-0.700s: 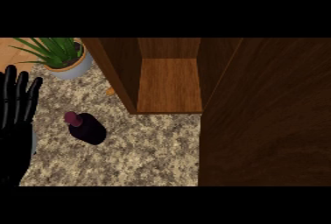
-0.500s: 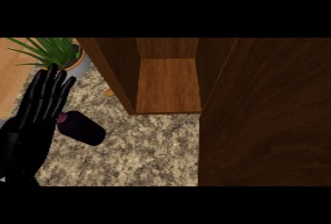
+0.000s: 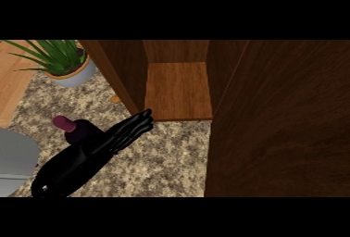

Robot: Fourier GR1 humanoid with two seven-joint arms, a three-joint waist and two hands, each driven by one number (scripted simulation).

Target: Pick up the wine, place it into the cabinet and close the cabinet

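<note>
The wine bottle [image 3: 77, 129] is tipped on the speckled counter [image 3: 160, 162], dark with a maroon cap [image 3: 64, 122]. My left hand [image 3: 96, 152] comes in from the lower left and lies against the bottle's right side, hiding its lower body. Its fingers [image 3: 133, 127] are straight and point up-right, their tips close to the front edge of the cabinet's shelf [image 3: 178, 90]. The cabinet stands open, and its door [image 3: 280, 120] is a wide dark wood panel on the right. My right hand does not show.
A potted green plant [image 3: 65, 69] stands at the back left. A small orange thing [image 3: 115, 99] lies by the cabinet's left wall [image 3: 123, 74]. A grey forearm [image 3: 14, 162] fills the lower left edge.
My left hand has swung from the left edge rightward past the bottle, with its fingers now stretched towards the cabinet. The bottle has tipped, its cap now further left.
</note>
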